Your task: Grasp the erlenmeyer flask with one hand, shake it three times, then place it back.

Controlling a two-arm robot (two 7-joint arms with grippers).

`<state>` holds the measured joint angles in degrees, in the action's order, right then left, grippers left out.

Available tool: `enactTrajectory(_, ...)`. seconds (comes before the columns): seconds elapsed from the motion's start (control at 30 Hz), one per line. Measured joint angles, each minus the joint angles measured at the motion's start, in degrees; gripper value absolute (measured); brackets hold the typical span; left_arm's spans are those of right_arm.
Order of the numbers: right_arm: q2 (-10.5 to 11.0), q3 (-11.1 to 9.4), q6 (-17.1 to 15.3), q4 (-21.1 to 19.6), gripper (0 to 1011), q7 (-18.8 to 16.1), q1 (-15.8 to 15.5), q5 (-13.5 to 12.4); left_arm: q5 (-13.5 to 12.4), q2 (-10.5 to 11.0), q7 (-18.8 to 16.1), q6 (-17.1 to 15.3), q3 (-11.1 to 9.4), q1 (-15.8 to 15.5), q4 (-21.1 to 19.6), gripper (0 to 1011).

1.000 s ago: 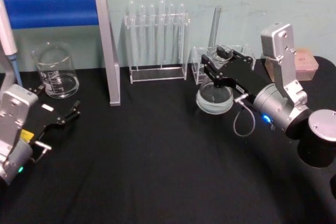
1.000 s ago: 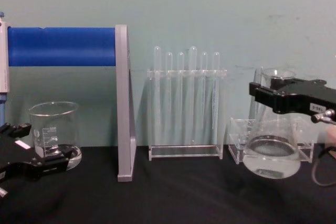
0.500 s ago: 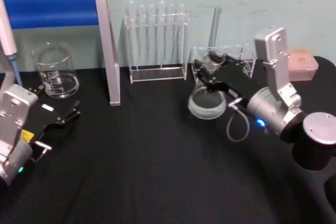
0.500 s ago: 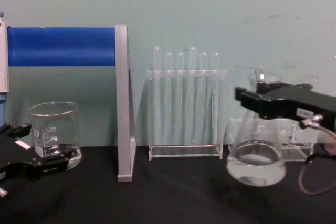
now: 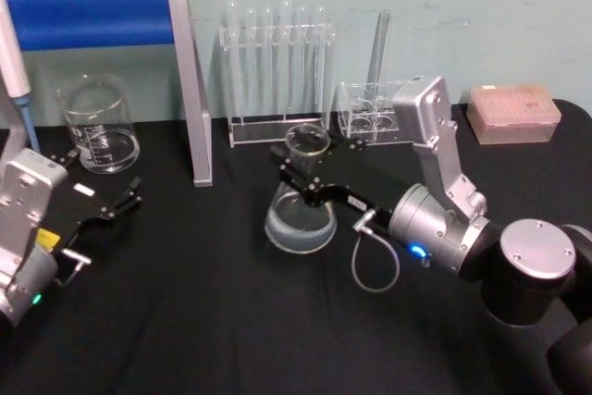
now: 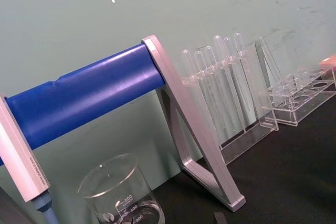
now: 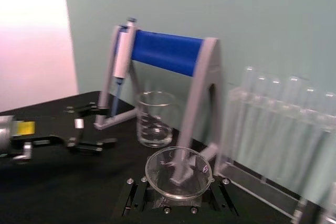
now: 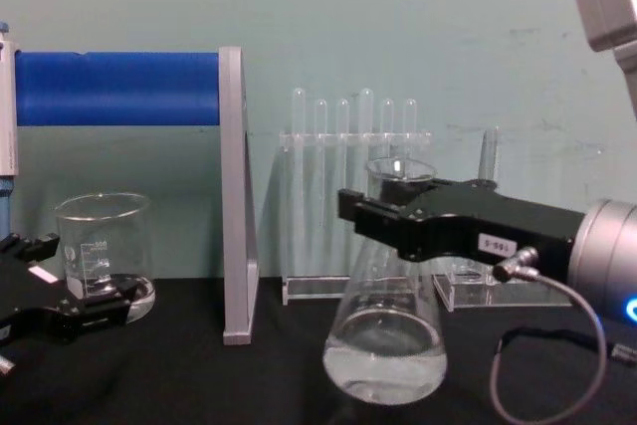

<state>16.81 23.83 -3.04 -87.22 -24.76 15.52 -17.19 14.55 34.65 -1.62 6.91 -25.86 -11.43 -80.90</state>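
1. Your right gripper (image 5: 302,174) is clamped on the neck of the erlenmeyer flask (image 5: 300,221), just under the flared rim. Its black fingers are closed against the glass on both sides.
2. In the last second the flask has swept well across the table (image 5: 231,321) toward the robot's left. It was by the small clear rack (image 5: 370,108) and now hangs in front of the test tube rack (image 5: 276,62), nearer the robot.
3. It was nearly upright a moment ago. In the chest view it still stands nearly upright, with the wide base (image 8: 386,350) low. You cannot tell from these views whether the base touches the table.
4. I judge this sweep to be one stroke of the shaking and not the set-down, since the flask is far from where it was half a second ago.
5. Watch the grip. A shallow layer of clear liquid seems to sit in the base, and smooth glass held only at the neck could slip on a sharp reversal.
6. Your left gripper (image 5: 102,203) rests parked near the glass beaker (image 5: 97,127), with its fingers spread and nothing in them.
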Motion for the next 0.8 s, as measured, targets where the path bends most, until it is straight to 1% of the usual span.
enactTrajectory(0.23,0.8,2.1,-0.1,-1.6,450,-1.6,-0.5,-1.3,0.0,0.0,0.0,0.0,0.0,0.0,0.0,1001)
enactTrajectory(0.47,1.7,3.8,-0.2,-2.7,449,-2.7,-0.7,-2.4,0.0,0.0,0.0,0.0,0.0,0.0,0.0,1001)
enactTrajectory(0.67,2.0,4.1,-0.2,-2.5,449,-2.1,-0.4,-2.6,0.0,0.0,0.0,0.0,0.0,0.0,0.0,1001)
enactTrajectory(0.8,2.1,3.3,0.0,-1.4,449,-0.5,0.2,-2.5,0.0,0.0,0.0,0.0,0.0,0.0,0.0,1001)
